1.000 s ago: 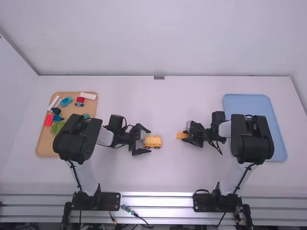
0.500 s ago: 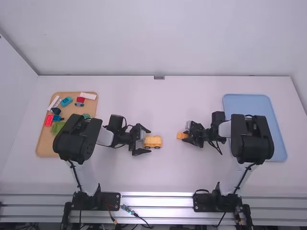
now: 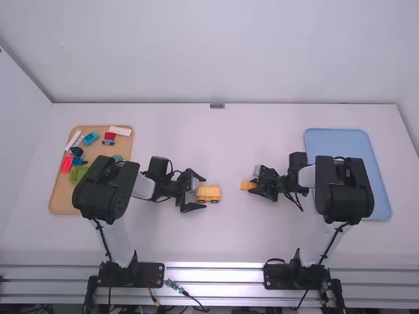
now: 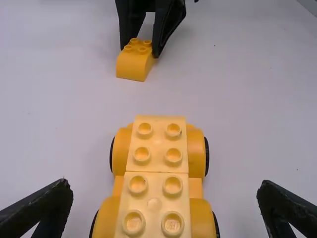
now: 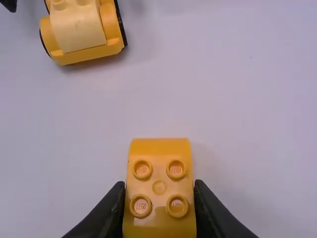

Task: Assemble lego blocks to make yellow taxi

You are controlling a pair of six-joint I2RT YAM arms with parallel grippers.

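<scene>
In the high view my left gripper (image 3: pixel 199 193) stands open around the rear of the yellow car base (image 3: pixel 209 193). The left wrist view has the car base (image 4: pixel 156 148), topped with pale yellow bricks and fitted with black wheels, between the spread fingers of my left gripper (image 4: pixel 165 196), touching neither. To the right of it, my right gripper (image 3: pixel 254 186) holds an orange-yellow curved brick (image 3: pixel 247 186) on or just above the table. In the right wrist view, the curved brick (image 5: pixel 159 186), studs up, is clamped between the fingertips of my right gripper (image 5: pixel 159 198).
At the left, a wooden tray (image 3: pixel 60 196) carries several coloured blocks, including a red brick (image 3: pixel 67 164) and a green piece (image 3: pixel 78 174) beside the left arm. A blue tray (image 3: pixel 380 170) lies at the right, partly under the right arm. Bare table separates the two grippers.
</scene>
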